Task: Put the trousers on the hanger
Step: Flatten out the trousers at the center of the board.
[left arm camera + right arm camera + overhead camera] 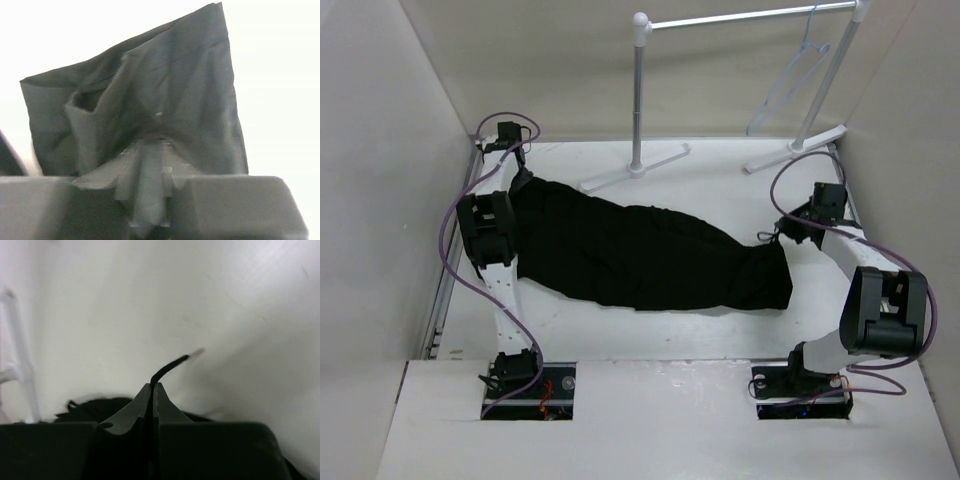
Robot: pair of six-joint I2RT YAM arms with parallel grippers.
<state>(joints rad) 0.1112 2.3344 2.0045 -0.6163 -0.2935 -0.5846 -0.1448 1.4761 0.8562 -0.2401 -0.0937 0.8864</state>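
Observation:
The black trousers point(640, 255) lie spread across the table from far left to right. My left gripper point(523, 178) is at their far-left end. In the left wrist view it point(150, 147) is partly open around a bunched fold of the cloth point(165, 90). My right gripper point(777, 236) is at the trousers' right end. In the right wrist view it point(154, 386) is shut on a thin black cord point(172, 363) of the trousers, whose dark cloth point(100, 407) lies behind it. The pale hanger point(790, 85) hangs from the rack bar at the back right.
The white tube garment rack point(640, 90) stands at the back, with its feet point(635, 167) on the table just beyond the trousers. One of its tubes shows in the right wrist view point(17, 355). Walls close in on the left, back and right.

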